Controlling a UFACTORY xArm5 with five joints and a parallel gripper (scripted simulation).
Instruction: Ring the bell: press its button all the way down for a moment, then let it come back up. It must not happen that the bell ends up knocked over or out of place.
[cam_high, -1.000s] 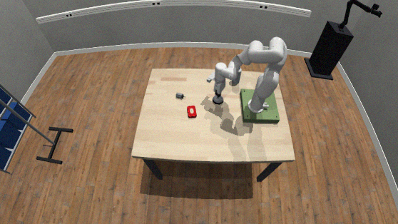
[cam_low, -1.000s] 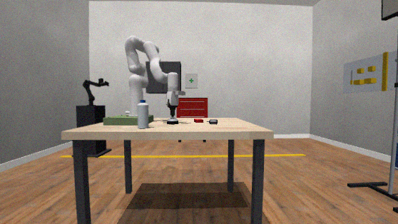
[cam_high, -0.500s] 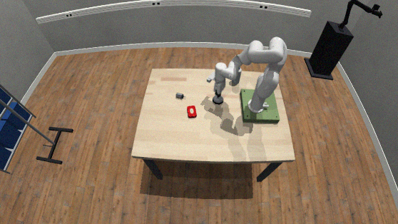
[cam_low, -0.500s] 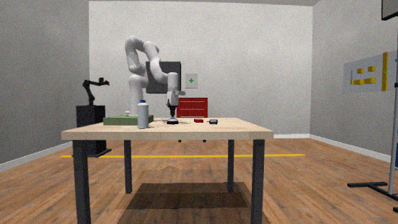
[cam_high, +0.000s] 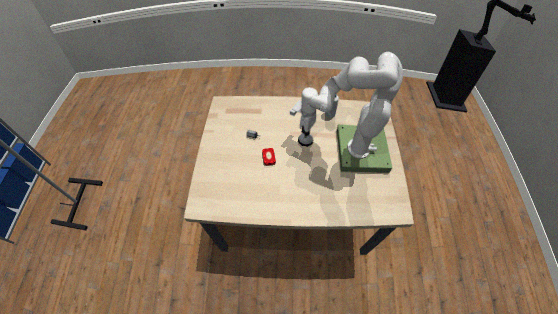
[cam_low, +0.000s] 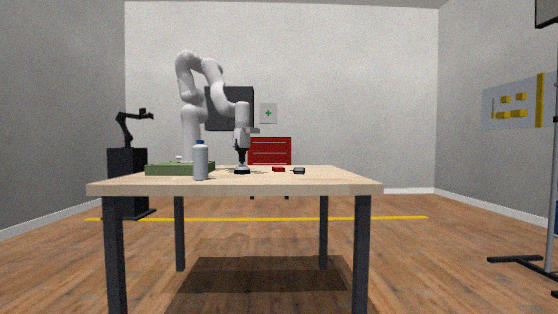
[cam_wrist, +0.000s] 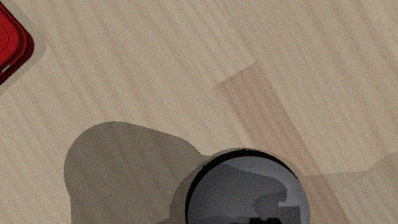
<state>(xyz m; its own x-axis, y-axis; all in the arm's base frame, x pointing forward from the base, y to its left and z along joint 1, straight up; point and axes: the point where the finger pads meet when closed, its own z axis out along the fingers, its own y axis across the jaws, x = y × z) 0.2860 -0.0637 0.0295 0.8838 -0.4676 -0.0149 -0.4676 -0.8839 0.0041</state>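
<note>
The bell (cam_high: 305, 140) is a small dark dome on a black base, on the table's far middle part. It also shows in the exterior view (cam_low: 242, 170) and fills the lower edge of the wrist view (cam_wrist: 248, 190). My gripper (cam_high: 304, 132) is shut and empty. It points straight down with its tips on top of the bell, as the exterior view (cam_low: 242, 161) also shows. The button itself is hidden under the fingertips, so I cannot tell how far down it is.
A red flat box (cam_high: 269, 156) lies left of the bell, its corner in the wrist view (cam_wrist: 10, 42). A small grey object (cam_high: 252, 134) lies further left. A white bottle (cam_low: 200, 160) stands near the green arm base (cam_high: 363, 149).
</note>
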